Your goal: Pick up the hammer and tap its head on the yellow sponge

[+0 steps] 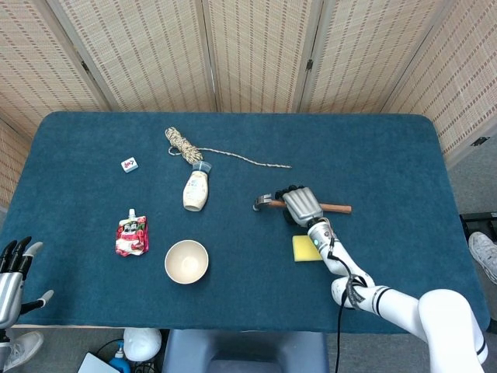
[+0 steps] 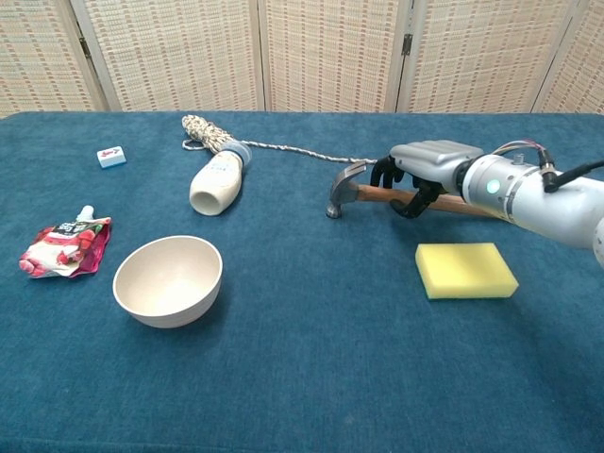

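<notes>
The hammer [image 1: 264, 203] [image 2: 345, 188] lies flat on the blue table, its metal head pointing left and its wooden handle running right. My right hand [image 1: 301, 206] [image 2: 422, 172] sits low over the handle just right of the head. Its fingers hang down the far side and the thumb down the near side, straddling the handle without a clear grip. The yellow sponge [image 1: 304, 249] [image 2: 465, 270] lies just in front of the handle, partly under my right forearm in the head view. My left hand [image 1: 12, 273] hangs off the table's near left corner with fingers spread, holding nothing.
A cream bowl [image 1: 186, 262] [image 2: 168, 279] stands at the near left of centre. A toppled bottle [image 1: 196, 189] [image 2: 215, 179] lies left of the hammer, and a rope bundle [image 1: 182, 144] with its trailing cord behind and to the left. A red pouch [image 2: 64, 247] and a small tile [image 2: 111, 157] lie far left.
</notes>
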You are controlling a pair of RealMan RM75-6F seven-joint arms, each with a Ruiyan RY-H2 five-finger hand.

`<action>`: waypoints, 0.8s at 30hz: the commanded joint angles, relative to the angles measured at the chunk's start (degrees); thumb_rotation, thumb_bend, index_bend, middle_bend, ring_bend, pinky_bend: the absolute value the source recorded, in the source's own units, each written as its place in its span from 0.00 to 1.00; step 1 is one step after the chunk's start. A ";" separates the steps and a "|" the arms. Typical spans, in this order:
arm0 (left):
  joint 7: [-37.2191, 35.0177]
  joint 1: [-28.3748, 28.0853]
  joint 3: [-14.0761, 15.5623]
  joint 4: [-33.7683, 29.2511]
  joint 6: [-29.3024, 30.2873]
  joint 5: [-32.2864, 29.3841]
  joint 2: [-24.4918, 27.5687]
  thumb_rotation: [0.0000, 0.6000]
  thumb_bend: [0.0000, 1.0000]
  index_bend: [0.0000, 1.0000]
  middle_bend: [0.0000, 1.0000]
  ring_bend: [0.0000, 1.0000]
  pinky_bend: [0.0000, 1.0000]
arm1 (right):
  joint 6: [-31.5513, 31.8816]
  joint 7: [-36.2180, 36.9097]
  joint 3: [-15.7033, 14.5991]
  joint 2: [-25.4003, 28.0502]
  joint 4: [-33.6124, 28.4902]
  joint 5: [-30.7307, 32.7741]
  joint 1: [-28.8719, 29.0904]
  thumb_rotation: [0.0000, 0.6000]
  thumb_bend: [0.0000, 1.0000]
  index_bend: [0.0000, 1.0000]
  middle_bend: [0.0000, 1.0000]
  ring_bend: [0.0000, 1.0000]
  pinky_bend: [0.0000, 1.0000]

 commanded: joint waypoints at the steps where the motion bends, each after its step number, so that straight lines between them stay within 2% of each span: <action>1: -0.02 0.02 -0.01 0.03 -0.01 0.00 -0.01 1.00 0.14 0.16 0.09 0.05 0.23 | -0.21 0.12 0.00 -0.26 0.32 0.49 0.15 1.00 0.48 0.32 0.35 0.25 0.35; 18: -0.40 0.16 0.05 0.41 -0.34 -0.18 -0.06 1.00 0.14 0.16 0.09 0.05 0.23 | -0.85 -1.53 -0.20 -1.30 1.79 3.84 0.80 1.00 0.51 0.35 0.39 0.27 0.37; 24: -0.48 0.20 0.02 0.47 -0.35 -0.22 -0.04 1.00 0.14 0.16 0.09 0.05 0.23 | -0.42 -2.06 0.06 -2.14 2.76 4.60 1.19 1.00 0.46 0.37 0.42 0.29 0.37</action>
